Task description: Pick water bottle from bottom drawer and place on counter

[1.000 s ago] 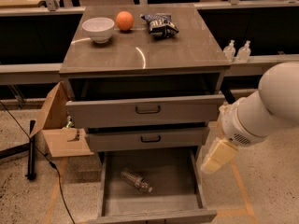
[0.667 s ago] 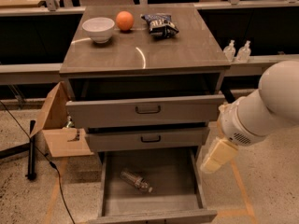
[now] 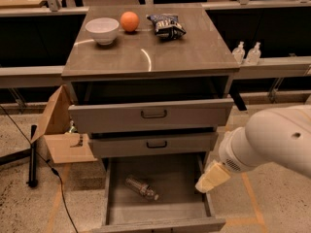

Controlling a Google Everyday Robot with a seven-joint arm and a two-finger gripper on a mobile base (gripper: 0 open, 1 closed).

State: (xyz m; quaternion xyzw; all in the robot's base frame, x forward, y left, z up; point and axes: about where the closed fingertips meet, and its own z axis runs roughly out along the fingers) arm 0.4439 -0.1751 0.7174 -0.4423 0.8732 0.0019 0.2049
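one gripper (image 3: 211,177) beside the bottom drawer (image 3: 160,224)

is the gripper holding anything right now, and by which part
Nothing seen held: the water bottle lies in the bottom drawer, apart from the gripper over the drawer's right edge.

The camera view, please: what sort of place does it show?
Probably a robot test lab: a drawer cabinet on a speckled floor with tape lines and a cardboard box. The gripper hangs at the open bottom drawer, on its right side.
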